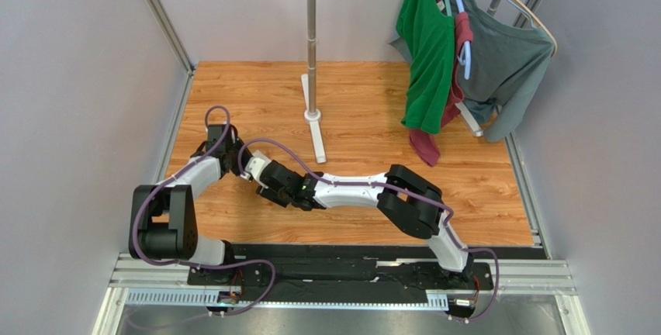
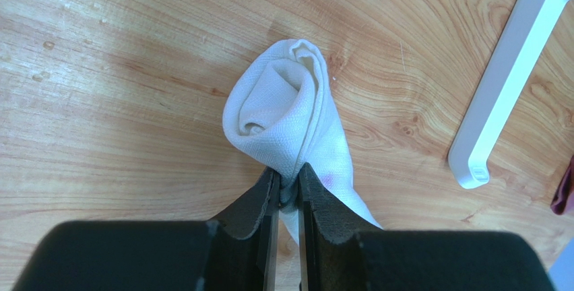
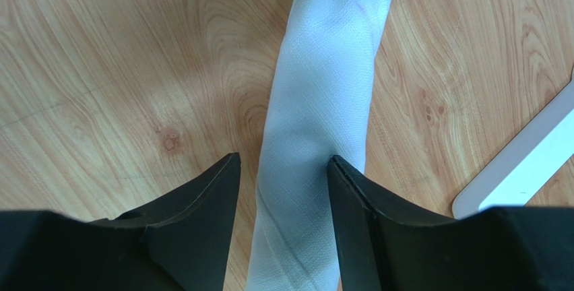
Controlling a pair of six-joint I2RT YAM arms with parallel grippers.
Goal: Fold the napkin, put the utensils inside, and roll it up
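— Arms?
— Both reach low. The left pincer [image 2: 288, 176] nips the rolled napkin [image 2: 283, 102] on the desk [image 2: 101, 102]; the right pincer [image 3: 283, 170] straddles it, parted.
— Room?
— The stand foot [image 2: 502, 82] lies at three o'clock, apart.

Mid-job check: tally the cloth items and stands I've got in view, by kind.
Napkins: 1, the rolled napkin
Hanging garments: 3, green shirt, grey shirt, dark red garment
Stands: 1, white pole stand
Total: 5
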